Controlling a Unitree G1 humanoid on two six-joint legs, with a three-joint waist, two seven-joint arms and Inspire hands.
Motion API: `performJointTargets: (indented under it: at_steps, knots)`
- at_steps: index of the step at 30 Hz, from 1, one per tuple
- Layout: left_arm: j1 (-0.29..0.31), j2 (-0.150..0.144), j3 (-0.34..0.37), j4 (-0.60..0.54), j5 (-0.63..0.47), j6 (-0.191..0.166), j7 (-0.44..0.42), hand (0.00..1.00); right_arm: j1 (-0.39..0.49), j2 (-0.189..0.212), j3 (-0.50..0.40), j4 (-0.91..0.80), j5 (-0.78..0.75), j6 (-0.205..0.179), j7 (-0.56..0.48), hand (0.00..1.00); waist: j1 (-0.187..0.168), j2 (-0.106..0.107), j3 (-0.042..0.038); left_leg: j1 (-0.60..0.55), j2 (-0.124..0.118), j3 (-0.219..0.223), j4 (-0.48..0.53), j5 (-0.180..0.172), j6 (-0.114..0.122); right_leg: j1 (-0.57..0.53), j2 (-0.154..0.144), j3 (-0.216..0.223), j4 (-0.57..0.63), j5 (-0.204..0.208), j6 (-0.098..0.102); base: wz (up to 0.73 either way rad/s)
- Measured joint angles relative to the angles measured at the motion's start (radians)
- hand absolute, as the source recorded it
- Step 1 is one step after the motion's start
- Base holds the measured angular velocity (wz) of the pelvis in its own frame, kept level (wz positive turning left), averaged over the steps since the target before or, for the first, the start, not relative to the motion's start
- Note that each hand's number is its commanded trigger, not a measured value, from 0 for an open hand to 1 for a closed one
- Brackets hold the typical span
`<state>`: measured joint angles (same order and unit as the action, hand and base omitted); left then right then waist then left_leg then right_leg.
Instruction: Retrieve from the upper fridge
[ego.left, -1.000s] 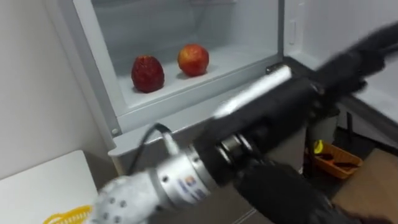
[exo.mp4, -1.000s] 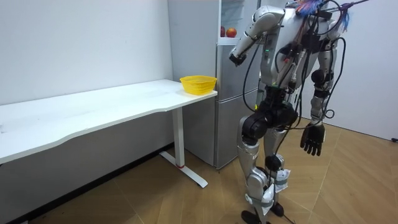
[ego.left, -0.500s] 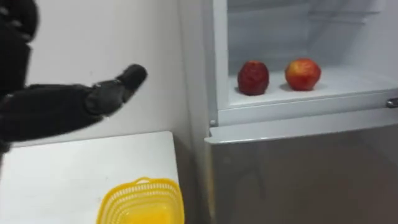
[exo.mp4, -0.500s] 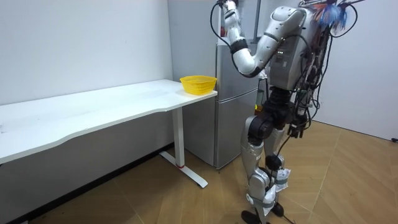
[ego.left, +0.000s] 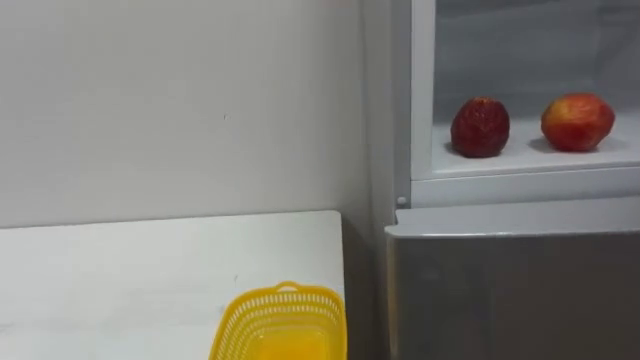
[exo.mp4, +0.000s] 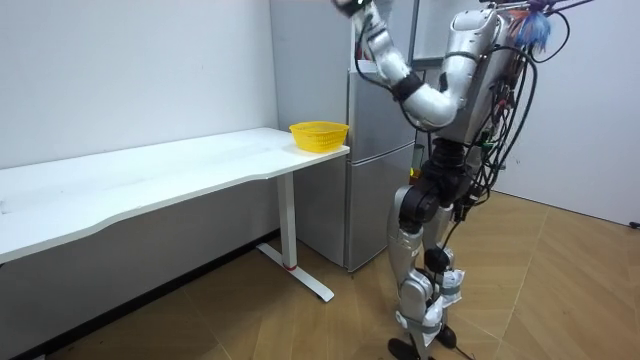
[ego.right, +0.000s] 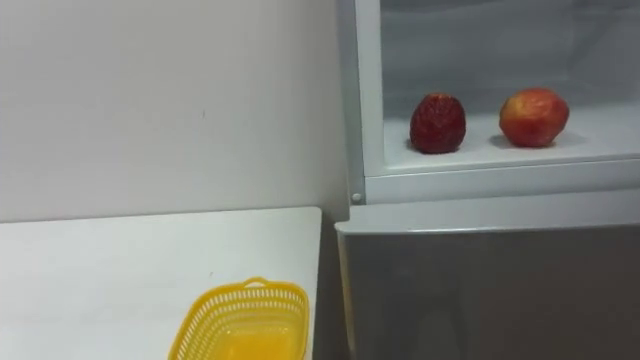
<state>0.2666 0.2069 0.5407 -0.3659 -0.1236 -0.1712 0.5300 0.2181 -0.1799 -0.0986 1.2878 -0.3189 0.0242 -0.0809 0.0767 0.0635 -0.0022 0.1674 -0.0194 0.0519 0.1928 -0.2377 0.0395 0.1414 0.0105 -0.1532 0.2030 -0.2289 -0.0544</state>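
Left robot hand is up high at the top corner of the fridge in the room view. The picture's edge cuts it off, so I cannot tell how far its fingers are spread or whether it touches anything. The robot stands on the wooden floor just in front of the fridge.

In the fridge's open upper compartment, a dark red fruit with dull, bumpy skin and a smooth, round red-and-yellow apple stand side by side. They do not touch. Both sit on the white shelf near its front lip, with free space above them. Under the shelf the fridge's grey lower door is flat, smooth and closed.

Beside the fridge, across a narrow dark gap, lies the white tabletop. A yellow open-mesh plastic basket stands at the tabletop's end nearest the fridge.
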Motion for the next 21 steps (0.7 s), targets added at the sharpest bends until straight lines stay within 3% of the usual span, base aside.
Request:
performJointTargets:
  at_steps: [2, 7, 12, 16, 19, 21]
  knots:
    - [0.06, -0.039, -0.009, 0.148, -0.004, 0.006, 0.066, 0.0, 0.001, 0.004, 0.0, -0.009, 0.003, 0.017, -0.002, 0.0, 0.005, -0.012, 0.0046, -0.007, -0.008, -0.011, 0.006, 0.0, 0.0, -0.001, 0.0, -0.003, -0.001, -0.002, 0.001, 0.11]
    - [0.08, -0.061, -0.016, 0.469, -0.05, 0.019, 0.163, 0.0, 0.003, 0.003, -0.01, -0.026, -0.003, 0.043, 0.007, 0.0, 0.017, -0.027, 0.002, -0.014, -0.009, -0.038, -0.003, -0.001, 0.001, -0.005, -0.007, -0.026, 0.001, -0.004, 0.003, 0.1]
    - [0.112, -0.073, -0.069, 0.781, -0.293, 0.047, 0.202, 0.0, -0.005, 0.011, -0.008, -0.043, 0.001, 0.072, 0.01, 0.0, 0.017, -0.028, -0.0003, -0.009, -0.014, -0.057, -0.014, -0.002, 0.003, 0.001, -0.009, -0.03, -0.001, -0.004, 0.006, 0.01]
    - [0.134, -0.089, -0.116, 1.117, -0.398, 0.087, 0.133, 0.0, -0.002, 0.015, -0.011, -0.046, -0.01, 0.099, 0.029, 0.0, 0.014, -0.027, -0.0055, 0.004, -0.011, -0.05, -0.024, -0.002, 0.003, 0.009, -0.005, -0.018, -0.009, -0.004, 0.006, -0.07]
    - [0.142, -0.11, -0.126, 1.327, -0.388, 0.115, 0.047, 0.0, 0.005, 0.018, -0.013, -0.039, -0.025, 0.109, 0.053, 0.0, 0.013, -0.027, -0.0065, 0.026, -0.009, -0.035, -0.031, -0.002, 0.003, 0.029, -0.002, -0.011, -0.018, -0.005, 0.006, -0.05]
    - [0.148, -0.113, -0.145, 1.431, -0.321, 0.146, -0.022, 0.0, 0.009, 0.018, -0.013, -0.039, -0.053, 0.109, 0.067, 0.0, 0.01, -0.029, -0.0064, 0.034, -0.008, -0.035, -0.034, -0.004, 0.004, 0.034, -0.002, -0.008, -0.017, -0.007, 0.005, -0.06]
